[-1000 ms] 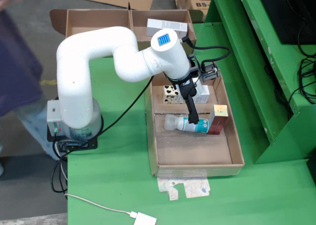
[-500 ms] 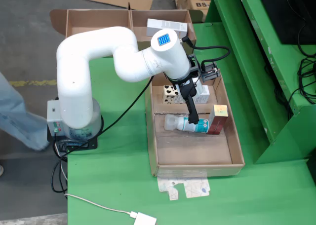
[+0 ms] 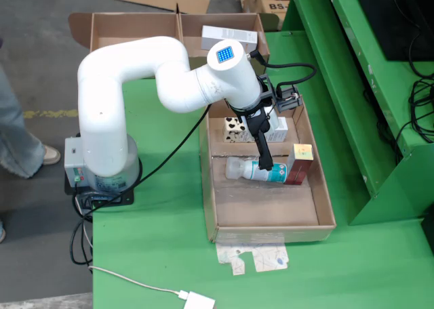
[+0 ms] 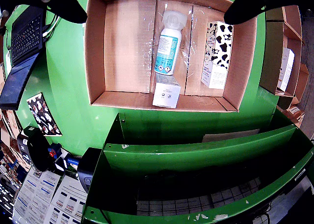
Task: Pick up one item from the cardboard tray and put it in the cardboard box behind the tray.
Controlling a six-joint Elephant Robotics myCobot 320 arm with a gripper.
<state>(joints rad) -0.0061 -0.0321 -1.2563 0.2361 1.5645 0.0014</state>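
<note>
**A:** Green table (image 3: 156, 255) carries everything: the white arm (image 3: 129, 78) on its base at the left of the fixed view, the long cardboard tray (image 3: 271, 214) beside it, and the cardboard box (image 3: 135, 28) at the far end, already holding a white carton (image 3: 229, 35).

**B:** What's left in the tray?

**A:** A spray bottle (image 4: 168, 46) lying on its side in the middle, a cow-print carton (image 4: 217, 54) to its right in the wrist view, and a small white carton (image 4: 167, 90) touching the bottle's bottom end. In the fixed view a red-and-yellow carton (image 3: 300, 163) stands at the bottle's end, probably that last one seen from another side.

**B:** And the claw?

**A:** The claw (image 3: 265, 161) hangs over the bottle, holding nothing. In the wrist view its dark fingers (image 4: 59, 3) show only at the top corners, well apart, so it's spread wide.

**B:** So the bottle is the target?

**A:** I'd judge so. It sits nearly centred between the fingers, with its long axis running up and down the wrist view, so closing across the round body looks right.

**B:** Any advice?

**A:** Descend straight. Grip mid-label, away from the cap and clear of the white carton at its base. A smooth round bottle may roll or slip, so close squarely before lifting.
</note>
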